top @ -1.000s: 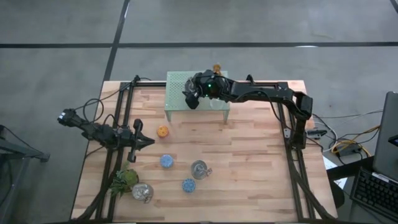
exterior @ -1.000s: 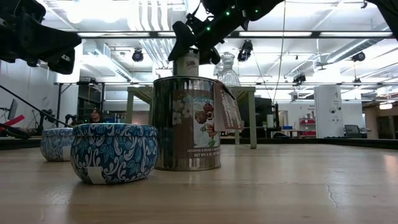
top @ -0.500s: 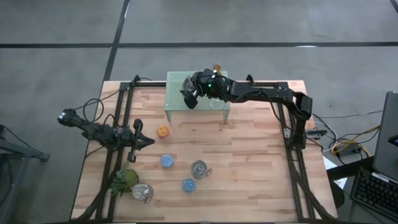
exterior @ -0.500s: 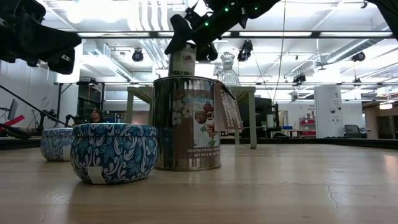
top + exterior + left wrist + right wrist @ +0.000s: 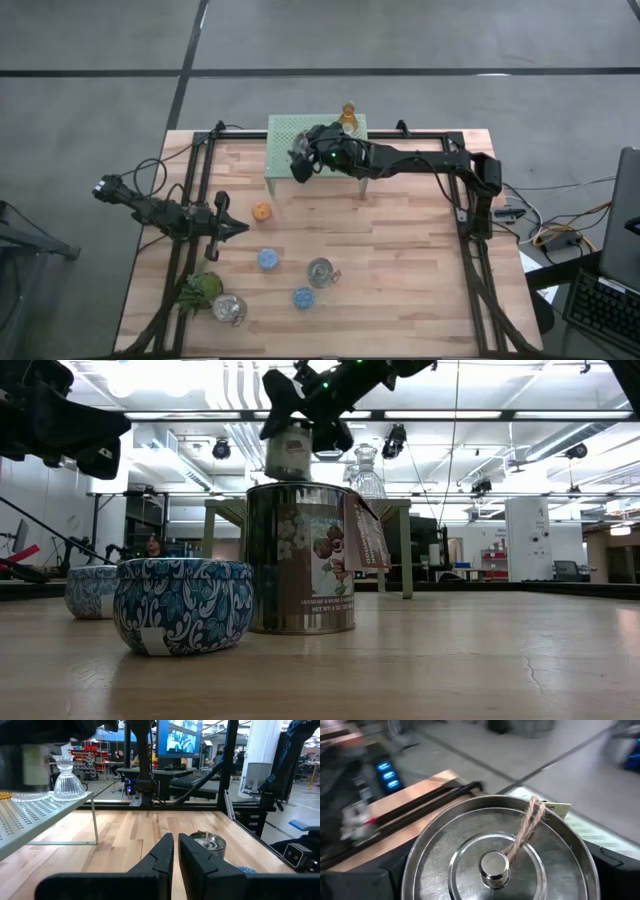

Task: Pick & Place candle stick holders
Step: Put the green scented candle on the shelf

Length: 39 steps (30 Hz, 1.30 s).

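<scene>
R gripper [image 5: 297,163], jaws clamped on silvery tin holder [image 5: 288,452], is now shifting it further over mesh stand [image 5: 285,135]; placement nearing. L gripper [image 5: 236,228], jaws narrow, idling.

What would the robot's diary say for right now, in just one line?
right gripper: shut on silvery metal lidded tin, above pale-green mesh stand | left gripper: shut, waiting at table's left | amber glass holder: on stand
</scene>
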{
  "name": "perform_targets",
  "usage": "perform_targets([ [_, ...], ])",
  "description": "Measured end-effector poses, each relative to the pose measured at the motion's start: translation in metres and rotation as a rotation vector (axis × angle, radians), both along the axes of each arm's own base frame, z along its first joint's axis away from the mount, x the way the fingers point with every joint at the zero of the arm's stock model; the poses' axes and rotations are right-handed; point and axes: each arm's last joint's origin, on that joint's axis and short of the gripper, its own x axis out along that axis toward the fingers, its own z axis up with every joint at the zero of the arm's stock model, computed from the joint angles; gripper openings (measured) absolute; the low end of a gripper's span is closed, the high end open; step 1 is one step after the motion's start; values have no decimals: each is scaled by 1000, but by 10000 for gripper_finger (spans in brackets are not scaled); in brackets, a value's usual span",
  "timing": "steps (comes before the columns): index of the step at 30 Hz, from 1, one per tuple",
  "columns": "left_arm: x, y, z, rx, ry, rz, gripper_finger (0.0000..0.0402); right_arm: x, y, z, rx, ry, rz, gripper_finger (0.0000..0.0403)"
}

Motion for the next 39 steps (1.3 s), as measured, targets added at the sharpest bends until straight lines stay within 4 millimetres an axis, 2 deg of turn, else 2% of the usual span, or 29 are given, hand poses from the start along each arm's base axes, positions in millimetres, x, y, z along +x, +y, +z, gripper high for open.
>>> perform_targets([
  [8,0,0,0,0,0,0,30,-1,-4,-1,23,3,2,357],
  [15,0,0,0,0,-1,0,30,8,-6,-24,53,56,4,355],
  [20,0,0,0,0,-1,0,30,12,-9,-33,55,66,-1,358],
  [31,0,0,0,-1,-1,0,30,11,-17,-33,51,59,-25,366],
  [39,0,0,0,-1,-2,0,30,8,-23,-22,-2,30,-22,379],
])
